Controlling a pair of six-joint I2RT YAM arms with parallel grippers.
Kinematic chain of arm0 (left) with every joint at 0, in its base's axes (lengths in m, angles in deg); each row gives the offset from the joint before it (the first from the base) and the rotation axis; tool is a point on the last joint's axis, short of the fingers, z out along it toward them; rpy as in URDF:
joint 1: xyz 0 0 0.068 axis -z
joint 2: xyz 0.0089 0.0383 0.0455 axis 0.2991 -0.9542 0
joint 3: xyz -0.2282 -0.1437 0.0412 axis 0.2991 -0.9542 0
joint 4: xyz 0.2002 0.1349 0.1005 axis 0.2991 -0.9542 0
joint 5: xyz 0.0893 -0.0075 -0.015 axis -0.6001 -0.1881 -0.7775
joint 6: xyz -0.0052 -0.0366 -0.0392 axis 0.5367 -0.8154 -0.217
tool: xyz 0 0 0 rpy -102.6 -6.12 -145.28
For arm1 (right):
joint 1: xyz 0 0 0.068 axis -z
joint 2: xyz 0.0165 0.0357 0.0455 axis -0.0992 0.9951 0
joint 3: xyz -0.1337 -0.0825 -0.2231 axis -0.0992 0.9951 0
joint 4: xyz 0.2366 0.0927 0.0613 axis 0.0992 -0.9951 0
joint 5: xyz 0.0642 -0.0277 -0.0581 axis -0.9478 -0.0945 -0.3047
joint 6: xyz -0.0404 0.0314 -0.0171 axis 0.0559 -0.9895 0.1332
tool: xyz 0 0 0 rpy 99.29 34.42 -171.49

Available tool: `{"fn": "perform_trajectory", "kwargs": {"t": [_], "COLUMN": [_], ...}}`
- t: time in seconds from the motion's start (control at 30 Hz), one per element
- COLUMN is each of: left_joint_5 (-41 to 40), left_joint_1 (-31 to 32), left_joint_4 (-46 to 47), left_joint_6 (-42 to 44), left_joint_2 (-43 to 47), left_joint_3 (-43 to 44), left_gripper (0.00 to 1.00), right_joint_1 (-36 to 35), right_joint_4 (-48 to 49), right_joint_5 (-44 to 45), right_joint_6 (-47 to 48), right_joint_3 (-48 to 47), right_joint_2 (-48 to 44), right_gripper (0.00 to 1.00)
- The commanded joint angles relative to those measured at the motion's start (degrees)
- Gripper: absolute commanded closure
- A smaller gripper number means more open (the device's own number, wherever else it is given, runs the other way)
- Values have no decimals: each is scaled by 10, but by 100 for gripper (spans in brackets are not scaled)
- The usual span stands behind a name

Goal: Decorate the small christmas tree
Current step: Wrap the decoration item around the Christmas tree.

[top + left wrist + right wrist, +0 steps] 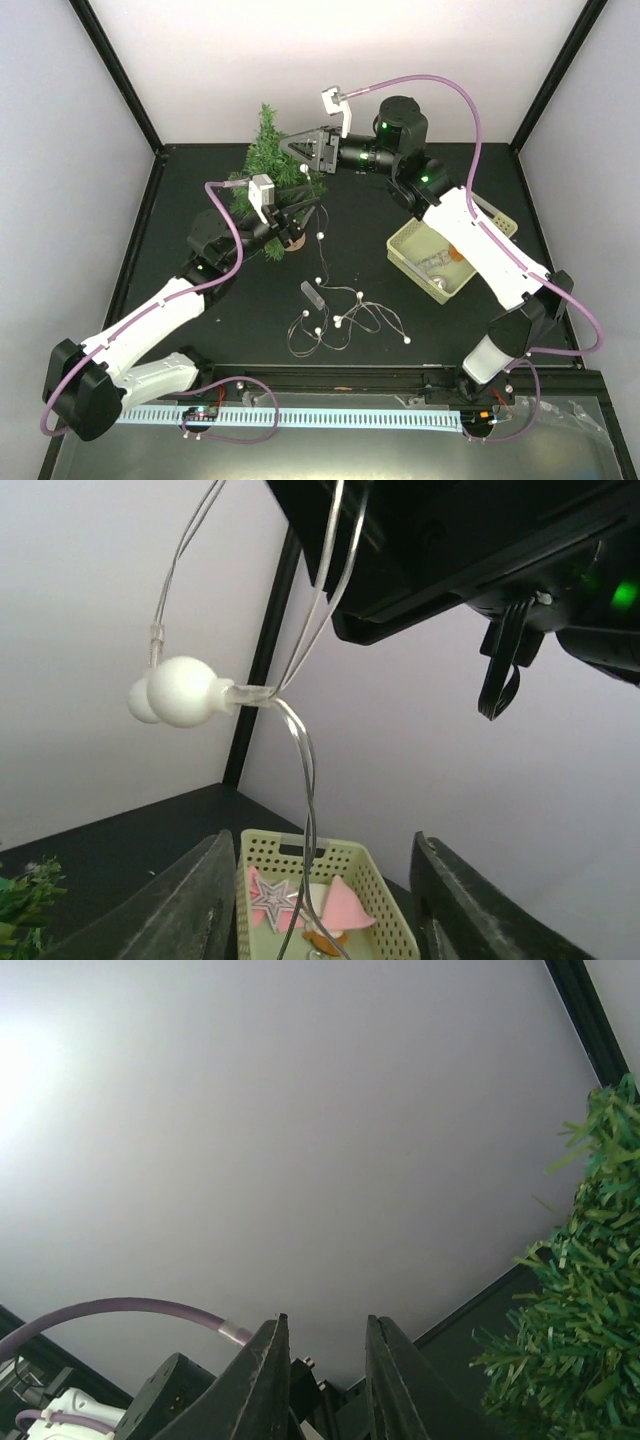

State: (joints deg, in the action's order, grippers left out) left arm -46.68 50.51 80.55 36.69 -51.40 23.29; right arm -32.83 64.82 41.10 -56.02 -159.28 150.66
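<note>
1. Slack of the light string (pixel 338 322) lies heaped on the counter (pixel 440 330), between the two arms.
2. Next up, the left end effector (pixel 320 852) sits low by the small christmas tree (pixel 268 150), fingers spread. A strand with a white bulb (pixel 183 691) hangs between them, ungripped.
3. That tree stands upright left of centre, long axis vertical.
4. Nearer the crown is the right end effector (pixel 326 1320), just beside the upper branches. Its fingers are nearly together, but I cannot tell whether they pinch the strand.
</note>
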Motion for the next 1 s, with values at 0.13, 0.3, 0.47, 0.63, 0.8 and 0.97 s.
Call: {"fn": "perform_trajectory", "kwargs": {"t": [0.13, 0.3, 0.47, 0.63, 0.8, 0.97], "left_joint_5": [7, -31, -80, -103, -110, -113], "left_joint_1": [4, 2, 2, 2, 0, -3], "left_joint_4": [-35, -126, -181, -255, -321, -382], "left_joint_6": [9, 46, 90, 144, 172, 195], "left_joint_2": [20, 66, 115, 141, 136, 109], "left_joint_3": [50, 55, 51, 85, 141, 209], "left_gripper": [87, 99, 98, 98, 99, 98], "right_joint_1": [-9, -7, -2, 0, 0, -1], "right_joint_4": [26, -6, -7, -39, -64, -37], "right_joint_5": [13, 34, 30, 6, -25, -22], "right_joint_6": [0, 53, 75, 171, 280, 317], "right_joint_3": [35, 62, 84, 104, 143, 180], "right_joint_2": [-40, -60, -69, -79, -102, -122], "right_gripper": [76, 71, 65, 61, 61, 61]}}
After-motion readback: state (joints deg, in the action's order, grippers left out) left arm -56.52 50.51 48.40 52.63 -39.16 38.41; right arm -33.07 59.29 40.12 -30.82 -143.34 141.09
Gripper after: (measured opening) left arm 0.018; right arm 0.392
